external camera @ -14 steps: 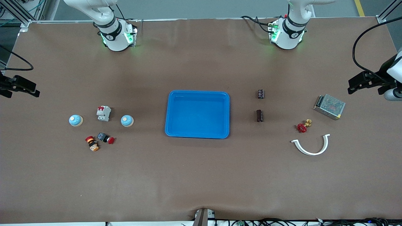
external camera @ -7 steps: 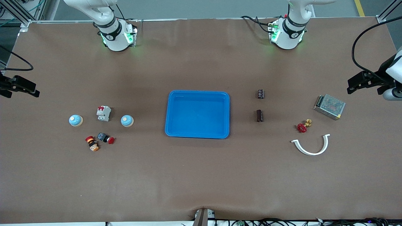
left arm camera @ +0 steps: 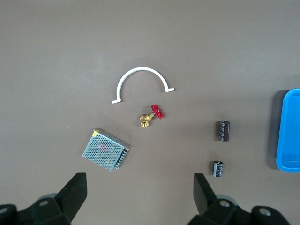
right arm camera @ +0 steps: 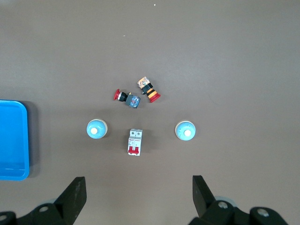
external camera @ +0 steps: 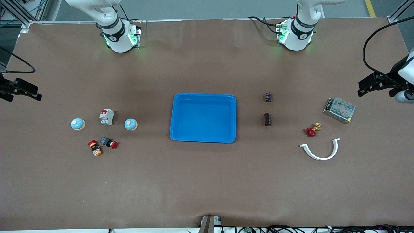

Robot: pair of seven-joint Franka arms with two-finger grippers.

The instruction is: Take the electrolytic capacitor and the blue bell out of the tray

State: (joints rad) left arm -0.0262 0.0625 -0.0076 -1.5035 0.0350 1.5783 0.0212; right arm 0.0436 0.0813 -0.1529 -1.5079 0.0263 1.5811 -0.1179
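- Unchanged since the earlier frames: all table items in place, both arms still waiting at the table's ends.
- Left gripper (left arm camera: 138, 199): raised over the left arm's end of the table, fingers (left arm camera: 72, 194) spread wide, holding nothing.
- Right gripper (right arm camera: 136, 197): raised over the right arm's end, fingers (right arm camera: 75, 194) likewise wide apart, empty.
- Blue tray (external camera: 176, 129): rectangular, smooth plastic, rounded corners, mid-table, nothing in it.
- Two capacitors, dark cylinders lying flat beside the tray toward the left arm's end: brown capacitor (external camera: 267, 119) nearer the front camera, black capacitor (external camera: 268, 96) farther.
- Two bells, pale-blue domes toward the right arm's end: inner bell (external camera: 131, 124) near the tray, outer bell (external camera: 78, 124) well apart from it.
- White circuit breaker (external camera: 106, 116) between the bells; two push buttons (external camera: 103, 145) nearer the camera.
- Perforated metal power supply (external camera: 339, 110), red-handled brass valve (external camera: 312, 130), white curved clip (external camera: 320, 151) toward the left arm's end.
- Open brown table (external camera: 207, 181) between each gripper and its items.
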